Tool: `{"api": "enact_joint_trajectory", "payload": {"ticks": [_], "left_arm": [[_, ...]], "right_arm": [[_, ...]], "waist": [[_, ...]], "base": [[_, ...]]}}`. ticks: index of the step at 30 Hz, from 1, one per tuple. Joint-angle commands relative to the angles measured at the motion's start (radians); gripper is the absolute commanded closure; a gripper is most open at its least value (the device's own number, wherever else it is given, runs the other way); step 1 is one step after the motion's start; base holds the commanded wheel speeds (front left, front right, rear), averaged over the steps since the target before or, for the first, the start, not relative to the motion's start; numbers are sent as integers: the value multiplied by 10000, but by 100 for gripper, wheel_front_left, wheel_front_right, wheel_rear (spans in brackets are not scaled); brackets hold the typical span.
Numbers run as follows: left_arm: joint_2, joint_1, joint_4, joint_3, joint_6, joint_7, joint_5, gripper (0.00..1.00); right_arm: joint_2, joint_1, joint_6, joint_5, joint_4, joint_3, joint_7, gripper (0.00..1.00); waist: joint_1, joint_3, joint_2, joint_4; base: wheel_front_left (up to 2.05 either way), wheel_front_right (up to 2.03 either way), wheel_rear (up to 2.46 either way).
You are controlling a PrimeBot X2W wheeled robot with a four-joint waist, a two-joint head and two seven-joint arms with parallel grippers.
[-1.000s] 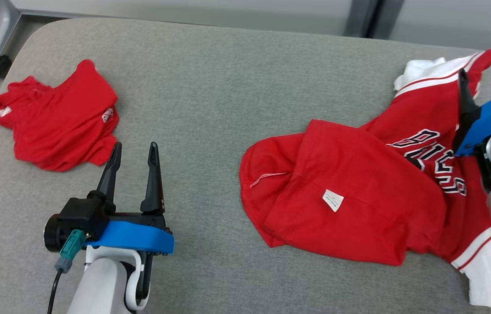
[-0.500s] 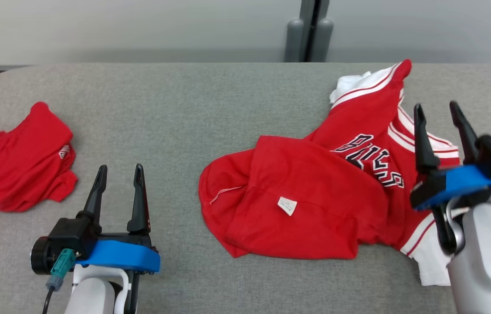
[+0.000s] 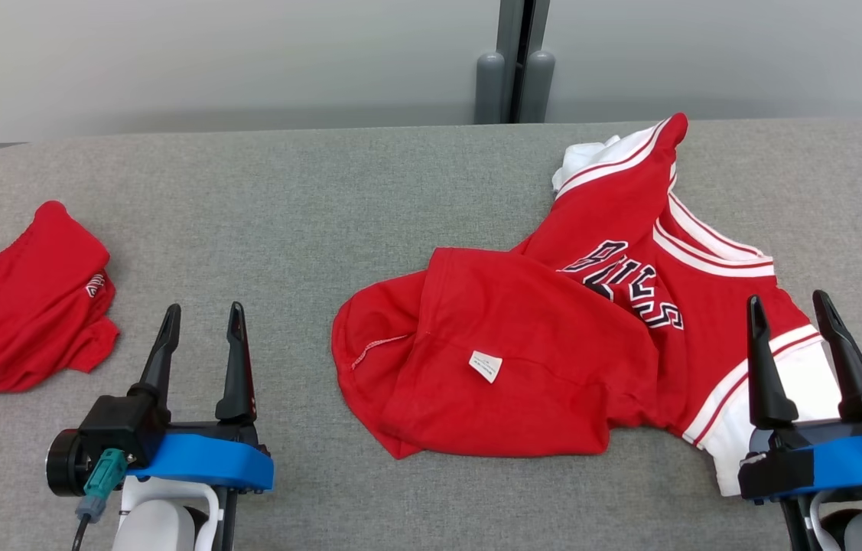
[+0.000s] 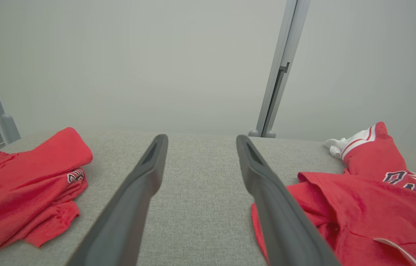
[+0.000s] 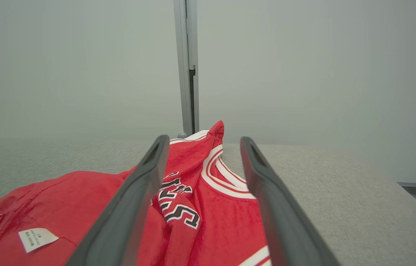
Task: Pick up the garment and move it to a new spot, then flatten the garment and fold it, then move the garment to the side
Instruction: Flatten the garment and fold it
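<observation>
The garment (image 3: pixel 553 360) is a red jersey with white trim and black lettering. It lies crumpled and partly folded over itself on the grey table (image 3: pixel 323 214), right of centre, with a white label facing up. My right gripper (image 3: pixel 786 298) is open at the jersey's near right corner, over its white hem, holding nothing. In the right wrist view the jersey (image 5: pixel 208 214) lies between and beyond the open right gripper (image 5: pixel 202 138). My left gripper (image 3: pixel 203 310) is open and empty over bare table left of the jersey. In the left wrist view the jersey (image 4: pixel 370 207) lies to the right of the left gripper (image 4: pixel 201 138).
A second, smaller red garment (image 3: pixel 17 306) lies bunched at the table's left end, also seen as the red garment (image 4: pixel 19 184) in the left wrist view. A grey wall with a vertical post (image 3: pixel 513 69) stands behind the table. Bare table separates the two garments.
The head camera has turned, shifting the whole view. My right gripper has drawn back from the jersey's far collar area to its near right hem, still open. The left gripper has hardly moved.
</observation>
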Motion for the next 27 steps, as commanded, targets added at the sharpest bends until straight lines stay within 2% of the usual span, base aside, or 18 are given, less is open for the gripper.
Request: {"api": "enact_joint_trajectory", "payload": {"ticks": [1, 11, 18, 21, 27], "left_arm": [[6, 25, -27, 86, -46, -30, 40, 0], [-16, -390, 129, -344, -113, -30, 192, 0], [-26, -1213, 918, -1865, -206, 68, -452, 0], [236, -1627, 1478, -2808, -203, 357, -898, 0], [565, -2081, 2269, -3922, -206, 765, -1576, 0]], "right_arm": [[17, 281, 5, 152, -252, 19, 129, 0], [22, 394, 5, 292, -389, 140, 411, 0], [19, 372, 5, 433, -177, 382, 397, 0], [18, 268, 5, 496, -76, 447, 363, 0], [18, 77, 5, 587, 136, 450, 264, 0]], "waist": [[1, 23, 0, -22], [1, 18, 0, -184], [1, 117, 0, -428], [1, 267, 0, -617], [1, 510, 0, -881]], "base": [[0, 0, 0], [0, 0, 0], [0, 0, 0], [0, 0, 0], [0, 0, 0]]}}
